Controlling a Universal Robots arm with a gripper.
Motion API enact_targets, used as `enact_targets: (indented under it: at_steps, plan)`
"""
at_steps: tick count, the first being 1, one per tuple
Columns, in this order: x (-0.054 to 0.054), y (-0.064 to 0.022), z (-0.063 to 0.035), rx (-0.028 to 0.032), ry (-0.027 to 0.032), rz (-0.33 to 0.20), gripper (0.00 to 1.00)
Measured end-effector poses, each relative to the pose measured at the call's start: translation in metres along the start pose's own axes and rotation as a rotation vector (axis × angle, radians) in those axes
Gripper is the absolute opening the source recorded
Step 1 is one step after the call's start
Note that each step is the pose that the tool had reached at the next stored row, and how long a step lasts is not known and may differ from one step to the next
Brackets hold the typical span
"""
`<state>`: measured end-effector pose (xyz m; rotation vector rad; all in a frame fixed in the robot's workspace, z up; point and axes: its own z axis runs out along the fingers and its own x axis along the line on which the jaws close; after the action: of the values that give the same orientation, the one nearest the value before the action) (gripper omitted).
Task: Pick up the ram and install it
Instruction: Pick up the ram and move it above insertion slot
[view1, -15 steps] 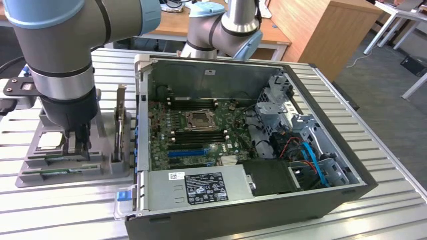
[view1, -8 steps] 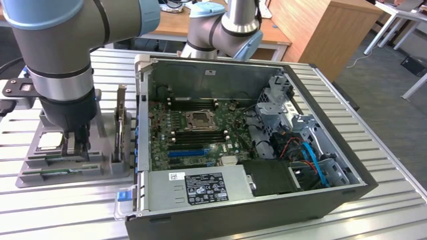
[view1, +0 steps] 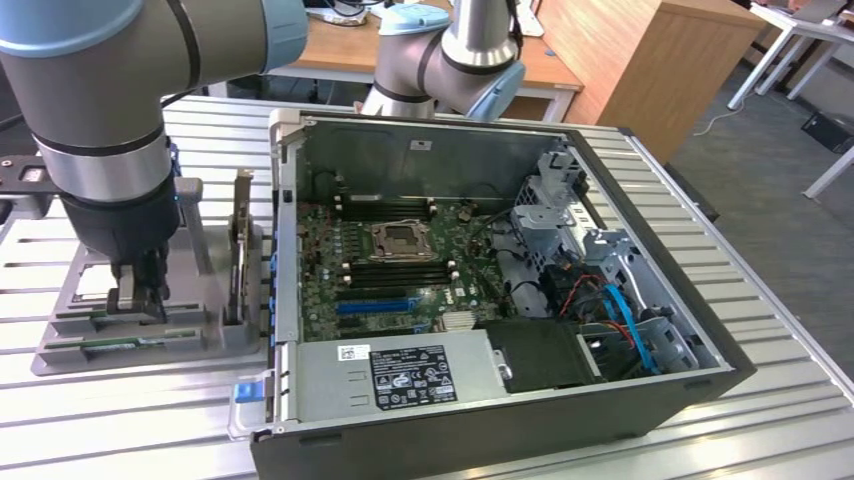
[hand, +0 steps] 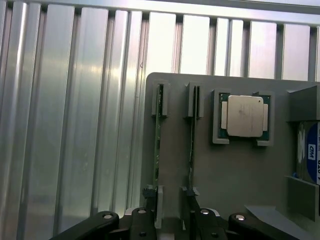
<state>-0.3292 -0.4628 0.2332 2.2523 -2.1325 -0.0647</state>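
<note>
Well, the pincer (view1: 139, 305) hangs released, jaws part open, over the grey holder (view1: 200, 338) on the counter (view1: 80, 420). Just beneath it the ram (hand: 157, 142) stands edge-up.

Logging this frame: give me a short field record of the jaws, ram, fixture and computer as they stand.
jaws: open, holding nothing, low over the fixture
ram: green stick on edge in a fixture slot, not gripped
fixture: grey tray on the slatted table, at the exterior view's left of the case
neighbouring slot: a second thin board
processor: seated in its fixture pocket
computer case: lying open, motherboard exposed
task state: ram not yet picked up
</note>
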Motion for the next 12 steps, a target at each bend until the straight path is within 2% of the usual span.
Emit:
enact_targets:
  at_steps: [12]
  plan:
    - [0.0062,0.0008,0.0000,0.0000,0.0000,0.000,0.36]
